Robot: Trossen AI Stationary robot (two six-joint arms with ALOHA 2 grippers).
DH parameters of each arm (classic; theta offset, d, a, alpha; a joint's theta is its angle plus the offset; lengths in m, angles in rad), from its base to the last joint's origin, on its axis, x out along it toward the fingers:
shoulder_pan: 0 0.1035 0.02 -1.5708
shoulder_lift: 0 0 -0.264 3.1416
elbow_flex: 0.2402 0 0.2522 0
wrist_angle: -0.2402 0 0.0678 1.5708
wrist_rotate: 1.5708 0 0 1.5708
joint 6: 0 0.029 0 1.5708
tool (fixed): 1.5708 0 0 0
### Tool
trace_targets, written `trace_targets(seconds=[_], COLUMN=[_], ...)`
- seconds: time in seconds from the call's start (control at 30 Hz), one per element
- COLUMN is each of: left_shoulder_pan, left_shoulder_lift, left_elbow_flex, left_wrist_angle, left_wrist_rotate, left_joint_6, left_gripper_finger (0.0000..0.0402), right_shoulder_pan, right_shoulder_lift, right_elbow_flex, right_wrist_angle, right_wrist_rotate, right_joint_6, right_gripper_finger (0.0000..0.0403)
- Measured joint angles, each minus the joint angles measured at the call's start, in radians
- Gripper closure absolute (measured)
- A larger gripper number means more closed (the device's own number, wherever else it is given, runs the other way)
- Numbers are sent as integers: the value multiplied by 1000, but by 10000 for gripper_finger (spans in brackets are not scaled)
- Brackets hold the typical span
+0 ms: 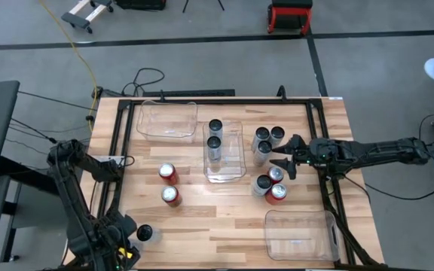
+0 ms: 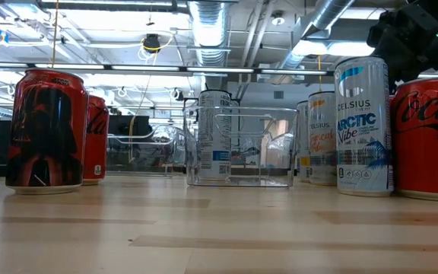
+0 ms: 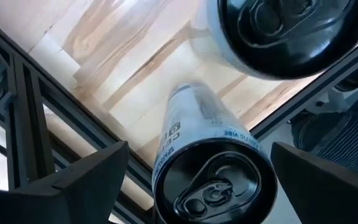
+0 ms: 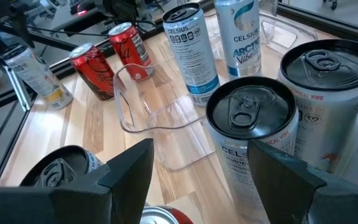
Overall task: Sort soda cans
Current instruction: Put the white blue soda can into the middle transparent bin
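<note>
The soda cans stand upright in groups. Two red cans (image 1: 169,184) are left of centre. Two dark-topped cans (image 1: 215,134) stand inside the middle clear bin (image 1: 232,162). Three silver-grey cans (image 1: 268,139) and a cluster with red cans (image 1: 271,184) are on the right. My right gripper (image 1: 283,156) (image 4: 201,146) is open, level, with a black-topped silver can (image 4: 250,112) just ahead of its fingertips. My left gripper (image 1: 130,245) (image 3: 199,149) is open at the near-left corner, its fingers on either side of a black-topped can (image 3: 213,186) without touching it.
A clear bin (image 1: 168,120) sits at the far left and another clear bin (image 1: 300,233) at the near right. A second black can top (image 3: 284,31) shows close beside the left gripper. A black frame rail (image 1: 326,181) runs along the table's right side. Bare wood lies at near centre.
</note>
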Motion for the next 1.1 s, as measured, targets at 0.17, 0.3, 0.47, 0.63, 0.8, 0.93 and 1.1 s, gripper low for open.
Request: trace_targets(seconds=[0.17, 0.3, 0.47, 0.63, 0.8, 0.93, 1.1], left_shoulder_pan=[0, 0, 11, 50, 91, 108, 123], left_shoulder_lift=[0, 0, 0, -1, -2, -3, -9], left_elbow_flex=[0, 0, 0, 22, 130, 243, 350], left_wrist_angle=[14, 38, 35, -4, -102, -220, -295], left_wrist_rotate=[29, 41, 35, 23, 4, 8, -13], left_joint_6=[8, 34, 51, 61, 115, 116, 109], left_gripper_finger=[69, 133, 145, 145, 145, 145, 145], right_shoulder_pan=[0, 0, 0, 1, 26, 76, 130], right_shoulder_lift=[0, 0, -2, -15, -57, -102, -145], right_elbow_flex=[0, 0, 0, 0, 0, 0, 0], right_wrist_angle=[0, 1, 1, 1, 1, -8, -31], right_wrist_rotate=[0, 0, 0, 0, 0, 0, 1], right_joint_6=[0, 7, 17, 18, 25, 25, 25], right_gripper_finger=[122, 122, 122, 122, 122, 122, 122])
